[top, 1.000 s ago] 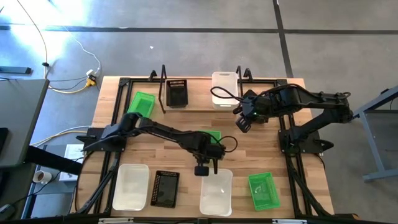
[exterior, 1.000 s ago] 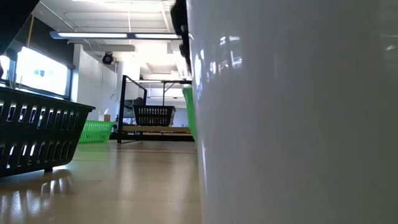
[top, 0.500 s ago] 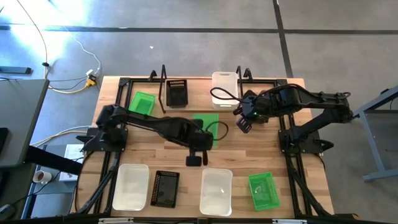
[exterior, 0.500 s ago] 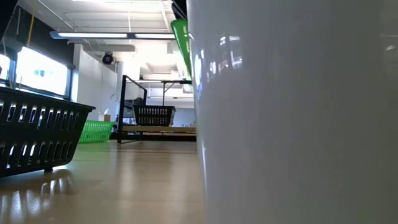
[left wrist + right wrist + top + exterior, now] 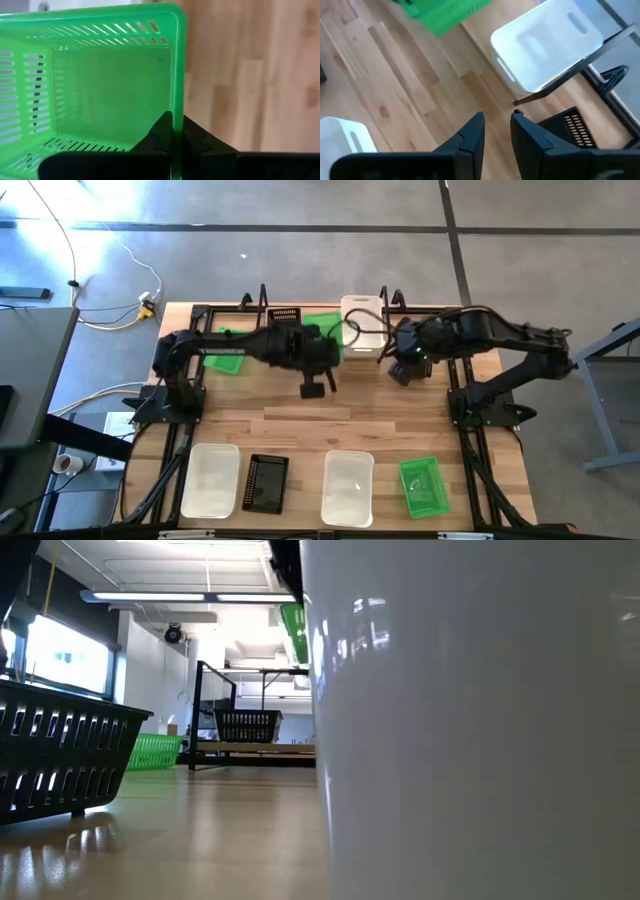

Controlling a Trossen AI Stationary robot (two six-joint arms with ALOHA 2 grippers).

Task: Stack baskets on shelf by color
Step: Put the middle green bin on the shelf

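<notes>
Left wrist view shows the left gripper (image 5: 172,131) clamped on the side rim of a green basket (image 5: 95,80), carried above the shelf (image 5: 320,352) between the black mesh basket (image 5: 284,316) and white bin (image 5: 361,317). Thin perforated plastic looks light, fairly stiff yet flexible; the rim seems the natural hold, though a one-sided pinch may let it tilt. The right gripper (image 5: 496,129), fingers slightly parted and empty, hovers beside the shelf's right end. Low view is largely blocked by a white bin wall (image 5: 470,720).
</notes>
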